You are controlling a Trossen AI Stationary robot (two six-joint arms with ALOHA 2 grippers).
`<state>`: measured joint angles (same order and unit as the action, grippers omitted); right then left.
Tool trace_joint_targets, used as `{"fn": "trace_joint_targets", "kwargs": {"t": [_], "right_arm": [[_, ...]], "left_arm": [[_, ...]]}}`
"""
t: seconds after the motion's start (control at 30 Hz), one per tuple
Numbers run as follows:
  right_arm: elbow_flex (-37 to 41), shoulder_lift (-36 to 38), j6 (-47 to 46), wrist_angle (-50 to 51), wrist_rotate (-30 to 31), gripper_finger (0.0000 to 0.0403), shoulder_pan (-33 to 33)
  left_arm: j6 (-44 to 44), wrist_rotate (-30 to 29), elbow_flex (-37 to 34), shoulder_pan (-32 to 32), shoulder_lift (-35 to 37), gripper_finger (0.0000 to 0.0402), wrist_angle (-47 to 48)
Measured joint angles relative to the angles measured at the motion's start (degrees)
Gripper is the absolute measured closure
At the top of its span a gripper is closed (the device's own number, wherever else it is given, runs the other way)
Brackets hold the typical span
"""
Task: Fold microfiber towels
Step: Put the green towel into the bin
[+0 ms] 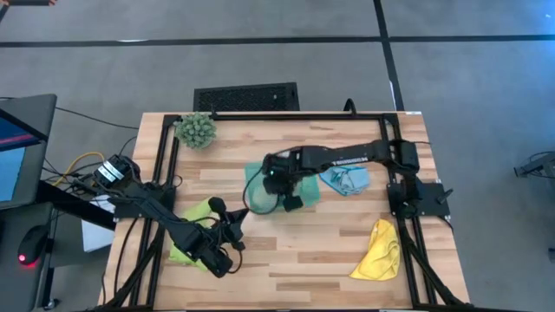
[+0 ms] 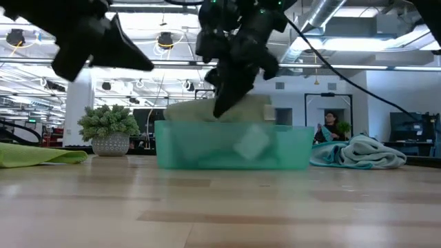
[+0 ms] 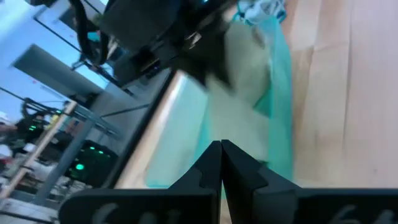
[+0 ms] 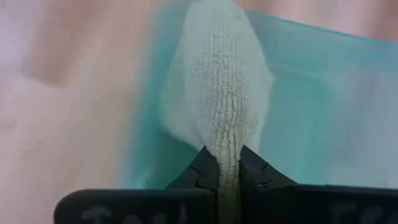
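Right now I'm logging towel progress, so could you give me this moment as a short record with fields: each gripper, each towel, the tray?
right gripper: shut on the pale sage towel, over the teal tray
left gripper: shut, empty, near the lime green towel
lime green towel: flat at the table's left side, partly under the left arm
light blue towel: crumpled, right of the tray
yellow towel: bunched near the table's right front corner
plant ball: far left corner
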<state>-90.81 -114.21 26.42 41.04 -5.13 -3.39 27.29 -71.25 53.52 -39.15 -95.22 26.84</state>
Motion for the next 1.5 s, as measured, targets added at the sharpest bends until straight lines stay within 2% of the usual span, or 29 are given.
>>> {"fn": "trace_joint_targets", "kwargs": {"t": [0.13, 0.2, 0.27, 0.4, 0.6, 0.87, 0.93, 1.1, 1.17, 1.3, 1.5], "right_arm": [[-0.1, 0.54, -0.61, -10.3, 14.81, 0.0368, -2.32], [-0.04, -0.33, -0.21, -15.53, 18.61, 0.0368, -3.61], [-0.19, -2.3, 1.13, -18.66, 16.61, 0.037, -4.44], [0.15, -6.77, 5.72, -17.24, 15.29, 0.0368, -3.34], [0.14, -10.23, 9.33, -15.81, 14.61, 0.0367, -1.06], [0.09, -5.37, 10.09, -14.02, 14.25, 0.0367, -0.44], [0.06, -3.5, 9.33, -13.88, 16.46, 0.0369, -0.66], [-0.02, 0.11, 3.07, -21.23, 29.08, 0.0372, -1.5], [-0.19, -0.22, 2.1, -23.33, 27.73, 0.0371, -1.95], [-0.04, -4.65, 3.75, -21.78, 18.61, 0.037, -1.06], [0.03, -9.86, 9.33, -21.28, 16.33, 0.0366, 1.71]], "left_arm": [[6.65, -2.71, 2.5, -1.57, 0.0, 0.0401, 9.06], [11.09, -3.11, 3.18, -2.08, 0.0, 0.0402, 12.64], [14.65, -3.09, 3.21, -2.27, 0.0, 0.0402, 15.68], [20.11, -2.33, 3.18, -2.44, 0.0, 0.0401, 19.52], [21.11, -1.11, 2.79, -2.54, -0.05, 0.0401, 19.6], [21.44, -1.0, 2.73, -2.56, -0.11, 0.0401, 19.81], [21.44, -1.04, 2.73, -2.54, -0.11, 0.0401, 19.79], [21.44, -1.26, 2.73, -2.54, -0.11, 0.0401, 19.83], [21.44, -1.26, 2.73, -2.54, -0.11, 0.0401, 19.82], [21.5, -0.74, 2.73, -2.54, -0.11, 0.0401, 20.0], [21.5, -0.56, 2.73, -2.54, -0.11, 0.0402, 20.03]]}}
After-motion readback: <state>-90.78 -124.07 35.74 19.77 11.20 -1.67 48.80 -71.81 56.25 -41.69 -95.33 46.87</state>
